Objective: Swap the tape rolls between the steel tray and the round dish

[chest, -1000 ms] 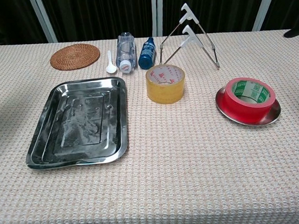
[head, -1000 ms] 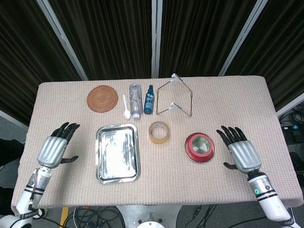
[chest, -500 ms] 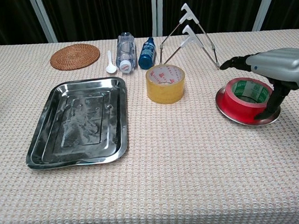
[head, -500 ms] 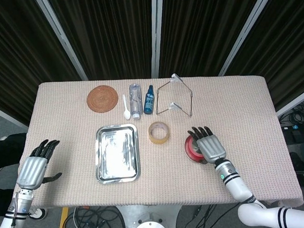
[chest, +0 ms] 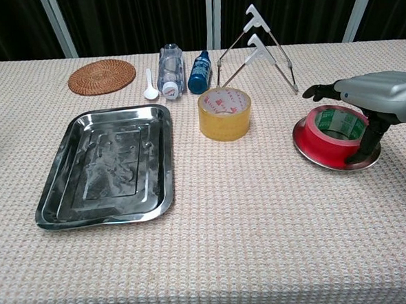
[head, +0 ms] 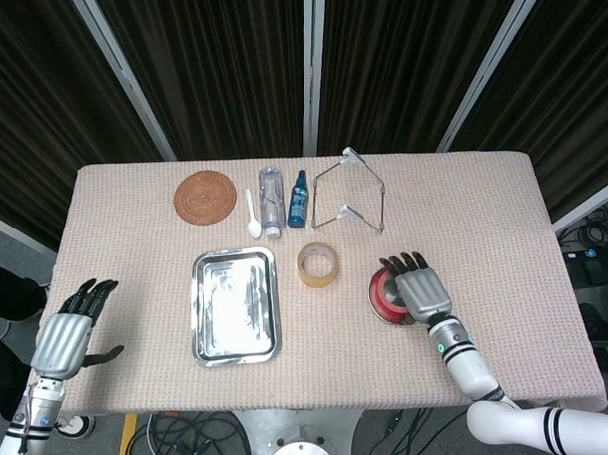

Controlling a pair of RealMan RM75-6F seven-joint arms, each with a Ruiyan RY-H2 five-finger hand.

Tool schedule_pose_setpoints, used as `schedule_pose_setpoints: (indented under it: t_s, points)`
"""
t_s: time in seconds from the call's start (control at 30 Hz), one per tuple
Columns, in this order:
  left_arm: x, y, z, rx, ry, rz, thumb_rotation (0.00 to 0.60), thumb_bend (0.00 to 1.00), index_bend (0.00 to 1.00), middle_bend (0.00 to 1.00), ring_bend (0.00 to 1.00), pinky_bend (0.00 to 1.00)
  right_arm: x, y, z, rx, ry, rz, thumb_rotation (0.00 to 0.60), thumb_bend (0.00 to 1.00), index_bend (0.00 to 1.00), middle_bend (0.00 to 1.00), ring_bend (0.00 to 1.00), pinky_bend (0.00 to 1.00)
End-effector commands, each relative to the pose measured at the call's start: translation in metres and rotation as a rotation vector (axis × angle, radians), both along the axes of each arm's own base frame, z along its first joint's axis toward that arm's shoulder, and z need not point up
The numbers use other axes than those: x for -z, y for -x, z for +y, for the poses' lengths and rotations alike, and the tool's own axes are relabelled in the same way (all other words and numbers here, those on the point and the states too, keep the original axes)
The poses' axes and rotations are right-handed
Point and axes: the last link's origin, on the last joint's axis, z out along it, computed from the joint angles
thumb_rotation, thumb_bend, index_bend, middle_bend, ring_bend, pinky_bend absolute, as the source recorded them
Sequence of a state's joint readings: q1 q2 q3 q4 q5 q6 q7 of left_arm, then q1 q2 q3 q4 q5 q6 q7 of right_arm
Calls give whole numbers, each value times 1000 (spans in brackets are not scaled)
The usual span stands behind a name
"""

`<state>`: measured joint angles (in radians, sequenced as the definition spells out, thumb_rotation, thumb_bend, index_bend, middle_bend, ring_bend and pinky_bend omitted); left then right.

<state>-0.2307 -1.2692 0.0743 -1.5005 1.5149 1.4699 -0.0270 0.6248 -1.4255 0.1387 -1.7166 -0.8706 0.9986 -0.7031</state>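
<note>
Two robot hands spread, empty: right robot hand (head: 422, 292) over red tape roll (chest: 336, 132) in round dish (chest: 308, 150); left robot hand (head: 63, 341) over counter's left side.

Left hand (head: 66, 341): my silver ribbed back, black fingers, black thumb.
Right hand (head: 422, 291): same silver shell, black fingers.
Right wrist: white, black bands, a small green light, I think.
Left wrist: white, dark rings.
</note>
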Motion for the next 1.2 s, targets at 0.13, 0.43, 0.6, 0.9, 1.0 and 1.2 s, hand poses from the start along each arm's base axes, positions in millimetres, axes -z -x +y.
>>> schedule_pose_setpoints:
  t_s: [0.13,0.43,0.6,0.9,1.0,1.2]
  points:
    - [1,1,1,-6,7,5,600,70,90,102,44,212,1,2,0,-1,-5,-1,600,68,0,217,84,0]
    - [1,1,1,-9,7,1,600,70,90,102,43,212,-13,-7,2,-61,67,-64,600,153,0,312,205,52]
    - [-1,3,1,-14,-2,9,600,70,90,102,44,211,-26,-34,15,-167,67,-116,600,151,0,318,207,52]
    - [-6,8,1,-22,-37,6,600,70,90,102,44,212,8,-83,26,-307,-114,-139,600,136,0,322,210,53]
    - [-6,11,0,-32,-40,5,600,70,90,102,44,212,23,-92,24,-324,-149,-129,600,131,0,323,210,53]
    - [-5,16,0,-45,-45,-2,600,70,90,102,44,212,44,-109,22,-355,-188,-108,600,127,0,318,209,53]
